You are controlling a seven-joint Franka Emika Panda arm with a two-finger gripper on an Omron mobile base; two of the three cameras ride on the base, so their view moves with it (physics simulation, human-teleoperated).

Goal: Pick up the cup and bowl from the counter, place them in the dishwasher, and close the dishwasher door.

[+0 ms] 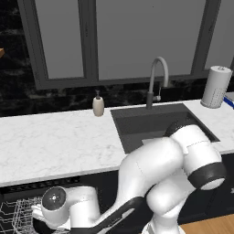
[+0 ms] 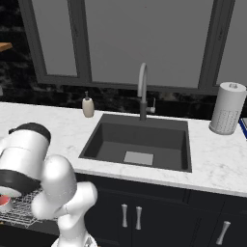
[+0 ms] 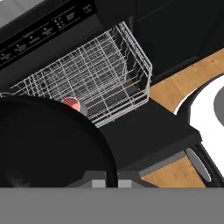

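Evidently the bowl is the piece in hand: in the hand view its wide black round sits right up against the camera, over the near left of the pulled-out rack, and the jaws are pinched nearly shut, which I read as a grip on its rim, the fingertips themselves showing on either side of it. The cup, red-pink inside, already stands in the white wire rack, just beyond the bowl's edge; a sliver of red also shows at the rack in the right base view. Around them lies the dishwasher, its control strip at the far side, and the dishwasher door folded down flat and dark below the rack, wooden floor to the right. Above, the worktop carries a soap dispenser beside the sink, a paper roll far right.

By my reckoning the step is setting the bowl into the rack. Next calls for lowering it clear of the cup, letting go, then swinging the door up.
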